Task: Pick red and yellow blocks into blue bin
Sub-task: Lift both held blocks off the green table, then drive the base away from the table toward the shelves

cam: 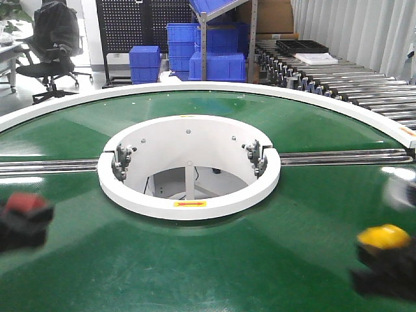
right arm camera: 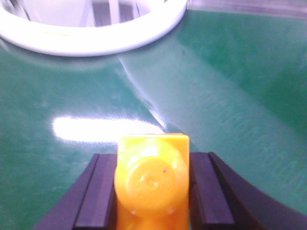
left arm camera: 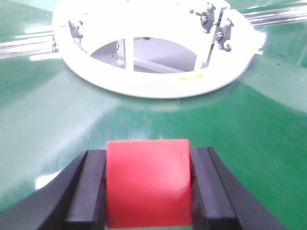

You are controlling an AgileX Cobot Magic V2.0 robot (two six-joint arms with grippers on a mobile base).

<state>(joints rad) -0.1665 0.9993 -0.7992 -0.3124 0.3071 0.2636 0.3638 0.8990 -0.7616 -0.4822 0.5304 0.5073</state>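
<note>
The red block is a plain red cube clamped between the black fingers of my left gripper, above the green belt. In the front view the red block and left gripper are blurred at the far left edge. The yellow block, with a round stud facing the camera, is clamped in my right gripper. In the front view the yellow block and right gripper sit blurred at the lower right. The blue bin is out of view.
A white ring around an open well fills the middle of the green turntable. Metal rails run left and right from it. Behind are a roller conveyor, stacked blue crates and an office chair.
</note>
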